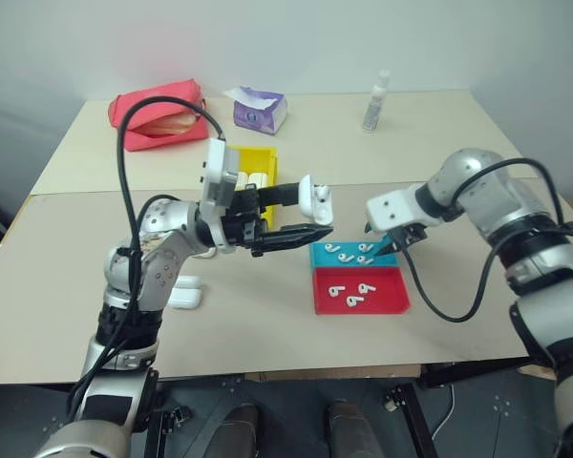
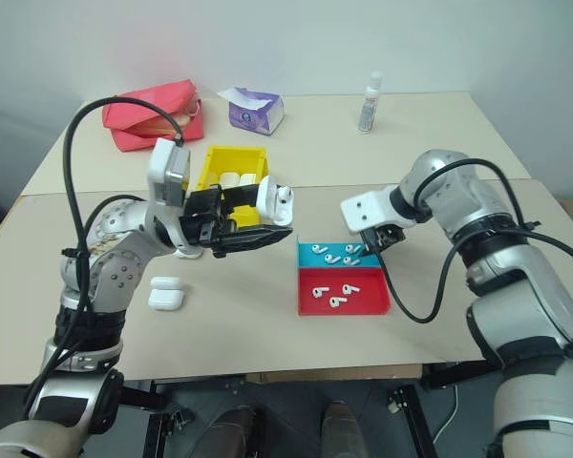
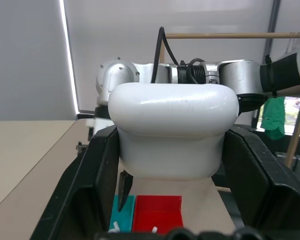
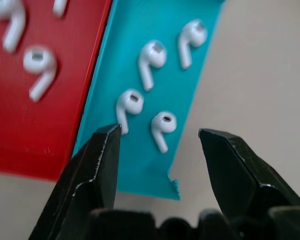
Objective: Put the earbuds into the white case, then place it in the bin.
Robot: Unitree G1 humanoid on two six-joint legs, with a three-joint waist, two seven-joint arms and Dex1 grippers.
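Your left gripper (image 1: 304, 216) is clamped on the white case (image 1: 316, 202), holding it up above the counter (image 1: 267, 324) at centre frame, its lid flipped up. Your right gripper (image 4: 160, 145) hangs with its fingers spread apart and nothing between them, tipped steeply down over the blue tray (image 4: 140, 165) just right of centre.

What the pick turns on: in the right wrist view the nearest earbud (image 4: 163, 126) lies almost straight ahead of the gap between the fingers, a little toward the left one. Its stem runs roughly along the line you're pointing, so the fingers would close across it. A second earbud (image 4: 128, 105) sits near the left fingertip (image 4: 106, 145) and could get nudged.

The left arm is the nearer one. The yellow bin (image 1: 253, 167) waits upper centre, behind the left gripper.
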